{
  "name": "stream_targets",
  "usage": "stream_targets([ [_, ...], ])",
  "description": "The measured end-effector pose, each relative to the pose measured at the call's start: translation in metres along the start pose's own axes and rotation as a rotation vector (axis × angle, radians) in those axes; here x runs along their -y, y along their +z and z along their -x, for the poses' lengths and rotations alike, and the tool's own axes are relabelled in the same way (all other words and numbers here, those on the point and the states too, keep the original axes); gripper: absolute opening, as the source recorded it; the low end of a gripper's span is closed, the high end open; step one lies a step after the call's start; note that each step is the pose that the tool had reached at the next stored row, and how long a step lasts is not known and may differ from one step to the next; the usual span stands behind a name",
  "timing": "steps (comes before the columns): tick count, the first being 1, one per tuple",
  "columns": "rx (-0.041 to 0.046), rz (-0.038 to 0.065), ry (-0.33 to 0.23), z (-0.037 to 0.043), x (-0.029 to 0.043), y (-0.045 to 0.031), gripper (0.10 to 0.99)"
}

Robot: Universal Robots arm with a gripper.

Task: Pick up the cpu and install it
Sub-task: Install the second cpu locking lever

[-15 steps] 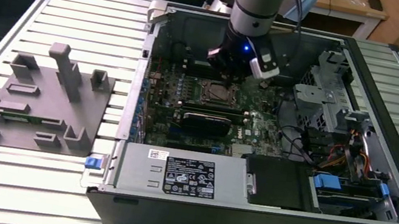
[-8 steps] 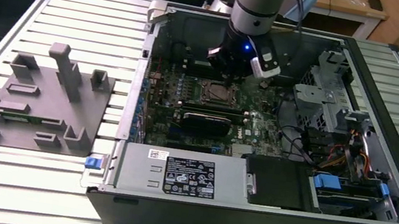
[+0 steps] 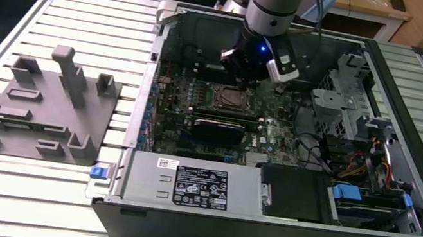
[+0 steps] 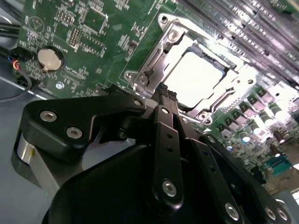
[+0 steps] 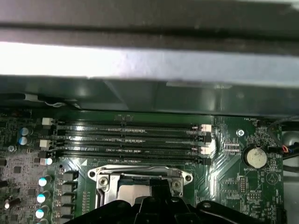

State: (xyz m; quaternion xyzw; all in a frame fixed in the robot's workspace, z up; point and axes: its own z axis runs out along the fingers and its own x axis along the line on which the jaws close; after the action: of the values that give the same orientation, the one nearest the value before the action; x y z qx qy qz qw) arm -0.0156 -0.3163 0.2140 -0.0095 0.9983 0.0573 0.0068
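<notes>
The gripper (image 3: pixel 249 65) hangs inside the open PC case (image 3: pixel 404 211), just above the socket (image 3: pixel 228 97) on the motherboard (image 3: pixel 278 133). In the second wrist view its fingers (image 4: pixel 167 100) are pressed together with nothing between them, their tips at the socket's edge. The cpu (image 4: pixel 196 77) lies flat in the socket frame (image 4: pixel 154 67), its pale top glaring under the light. A grey tray (image 3: pixel 37 117) sits on the slatted worktop (image 3: pixel 6 200), towards the exterior view's left of the case.
</notes>
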Motion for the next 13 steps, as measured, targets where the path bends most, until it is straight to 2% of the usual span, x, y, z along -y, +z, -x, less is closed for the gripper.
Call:
stream_targets([
  [7, 0.0001, 0.000, 0.000, -0.0001, 0.0067, -0.0007, 0.106],
  [13, -0.0001, 0.000, 0.000, -0.0002, 0.0086, -0.0019, 0.106],
])
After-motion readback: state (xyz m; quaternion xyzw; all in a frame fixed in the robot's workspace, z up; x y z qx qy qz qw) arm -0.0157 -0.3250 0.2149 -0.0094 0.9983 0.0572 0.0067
